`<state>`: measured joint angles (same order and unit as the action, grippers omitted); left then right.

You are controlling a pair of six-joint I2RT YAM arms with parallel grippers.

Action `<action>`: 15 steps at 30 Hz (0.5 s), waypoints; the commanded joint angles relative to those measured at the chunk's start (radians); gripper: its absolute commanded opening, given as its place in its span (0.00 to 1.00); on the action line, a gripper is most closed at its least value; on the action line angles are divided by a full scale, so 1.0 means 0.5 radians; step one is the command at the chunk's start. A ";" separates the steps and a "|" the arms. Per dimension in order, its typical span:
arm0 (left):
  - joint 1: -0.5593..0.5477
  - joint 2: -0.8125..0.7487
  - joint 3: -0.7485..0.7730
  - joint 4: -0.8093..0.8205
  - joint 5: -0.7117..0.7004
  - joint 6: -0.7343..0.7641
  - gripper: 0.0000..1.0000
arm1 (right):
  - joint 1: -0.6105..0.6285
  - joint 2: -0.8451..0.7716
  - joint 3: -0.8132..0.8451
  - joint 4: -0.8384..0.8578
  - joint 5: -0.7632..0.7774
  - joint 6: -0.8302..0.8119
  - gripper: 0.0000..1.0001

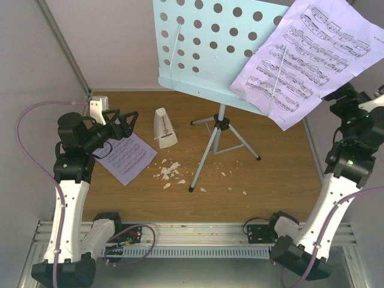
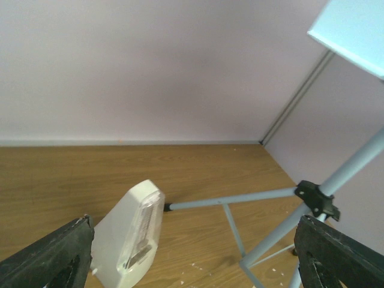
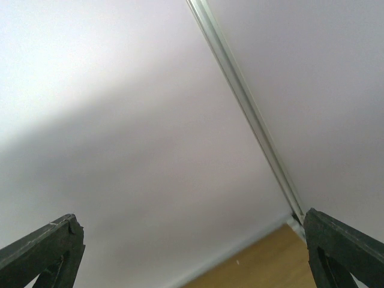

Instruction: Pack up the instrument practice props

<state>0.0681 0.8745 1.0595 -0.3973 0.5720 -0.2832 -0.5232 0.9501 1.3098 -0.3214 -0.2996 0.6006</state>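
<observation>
The left gripper [image 1: 124,123] is hovering left of the music stand [image 1: 207,45], its jaws spread wide and gripping nothing. The white metronome [image 1: 164,127] is standing between this gripper and the stand's tripod legs. One sheet-music page [image 1: 125,157] is lying flat on the wooden table [image 1: 270,180], further left of the stand. White scraps [image 1: 169,173] are lying by the stand's front leg. A second page [image 1: 306,57] is leaning on the stand's right side. The right gripper [image 1: 339,96] is hanging just right of the stand, jaws wide apart and empty. Pale walls [image 1: 24,60] are closing in behind the stand.
</observation>
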 commanded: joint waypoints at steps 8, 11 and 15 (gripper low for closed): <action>-0.037 -0.072 0.110 -0.044 0.276 0.094 0.92 | -0.139 -0.180 0.528 0.051 -0.022 0.304 1.00; -0.038 -0.083 0.090 0.002 0.348 0.074 0.92 | -0.138 -0.264 0.561 0.111 -0.018 0.393 1.00; -0.038 -0.096 0.103 0.036 0.414 0.072 0.93 | -0.138 -0.343 0.590 0.114 0.002 0.402 1.00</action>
<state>0.0547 0.8455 1.1034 -0.4324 0.7158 -0.2508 -0.5838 0.7998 1.5845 -0.2863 -0.3122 0.7597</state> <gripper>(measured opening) 0.924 0.995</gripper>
